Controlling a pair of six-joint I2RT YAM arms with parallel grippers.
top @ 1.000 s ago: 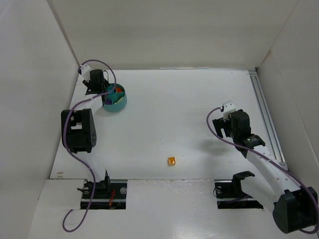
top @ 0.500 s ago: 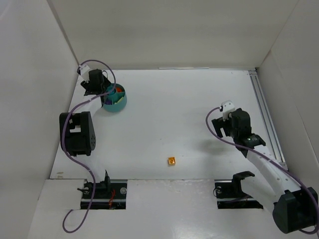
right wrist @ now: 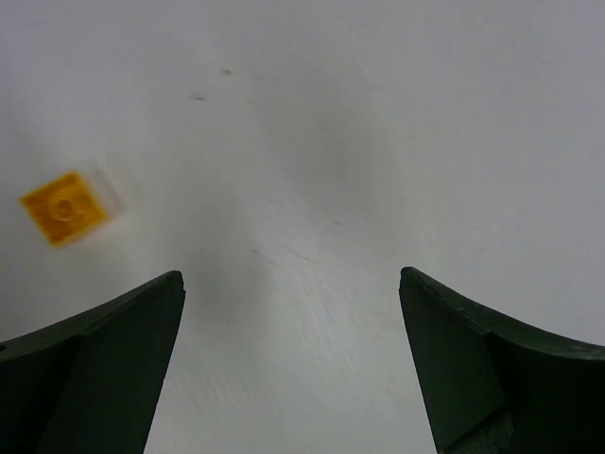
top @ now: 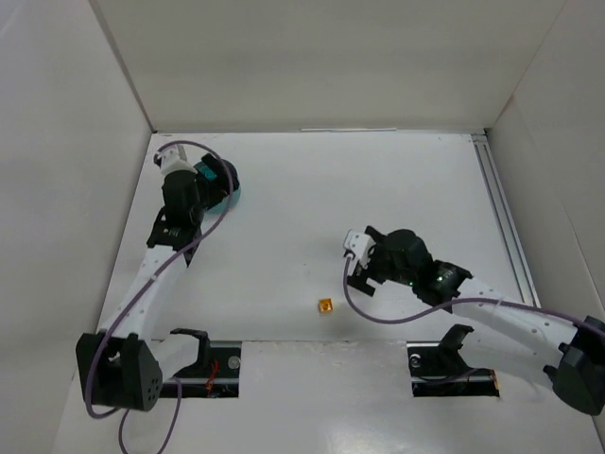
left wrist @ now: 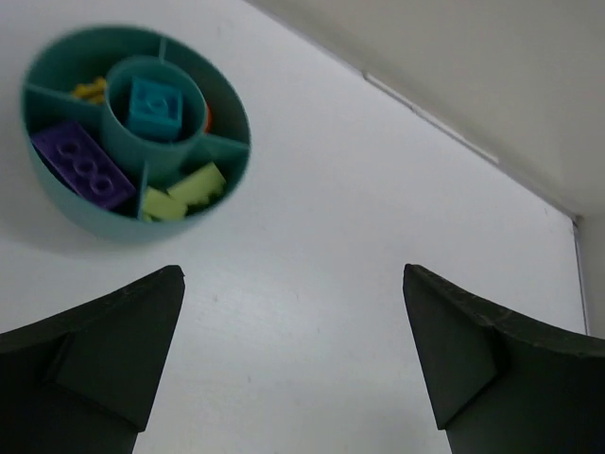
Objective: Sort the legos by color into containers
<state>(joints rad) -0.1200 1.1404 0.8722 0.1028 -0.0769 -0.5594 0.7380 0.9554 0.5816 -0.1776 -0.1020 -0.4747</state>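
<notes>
The round teal bowl (left wrist: 57, 206) lies at the upper left of the left wrist view. Its compartments hold a teal brick (left wrist: 154, 106) in the centre, a purple brick (left wrist: 80, 163), lime green bricks (left wrist: 184, 194) and yellow bits (left wrist: 92, 90). My left gripper (left wrist: 291, 274) is open and empty, above bare table just short of the bowl. In the top view it (top: 216, 180) covers most of the bowl (top: 203, 176). One orange brick (top: 325, 305) lies alone near the front of the table. My right gripper (right wrist: 291, 276) is open with the orange brick (right wrist: 64, 206) off to its left, apart from it.
White walls close the table in at the left, back and right. A metal rail (top: 501, 218) runs along the right edge. The two arm bases (top: 203, 359) sit at the near edge.
My left gripper opened and drew back above the bowl as its arm changed pose. My right arm swung left and down toward the orange brick, still open.
</notes>
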